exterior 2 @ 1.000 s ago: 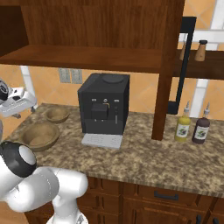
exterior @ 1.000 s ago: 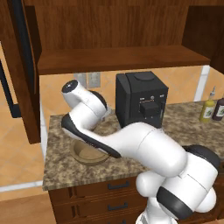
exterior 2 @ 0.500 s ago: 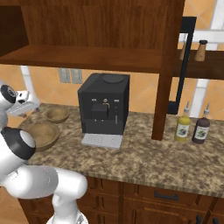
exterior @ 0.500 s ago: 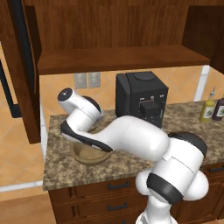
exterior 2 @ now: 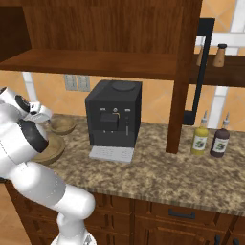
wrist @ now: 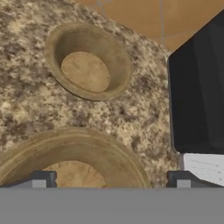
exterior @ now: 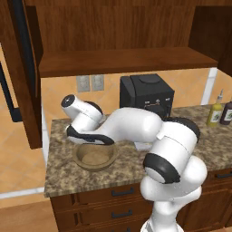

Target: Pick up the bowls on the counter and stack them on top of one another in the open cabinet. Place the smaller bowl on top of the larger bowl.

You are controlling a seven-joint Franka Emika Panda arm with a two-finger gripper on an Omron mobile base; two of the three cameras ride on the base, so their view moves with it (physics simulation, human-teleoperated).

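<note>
Arm has swung left — gripper (wrist: 110, 180) open over larger bowl (wrist: 74, 153), smaller bowl (wrist: 89, 61) beyond.

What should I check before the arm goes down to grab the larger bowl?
1. Gripper open, fingers spread: ok.
2. Gripper above the larger bowl: ok.
3. Larger bowl upright and empty on the counter: ok.
4. Smaller bowl apart from the larger bowl: ok.
5. Finger beside the coffee machine clears it: cannot tell.
6. Open cabinet shelf free for stacking: ok.
</note>
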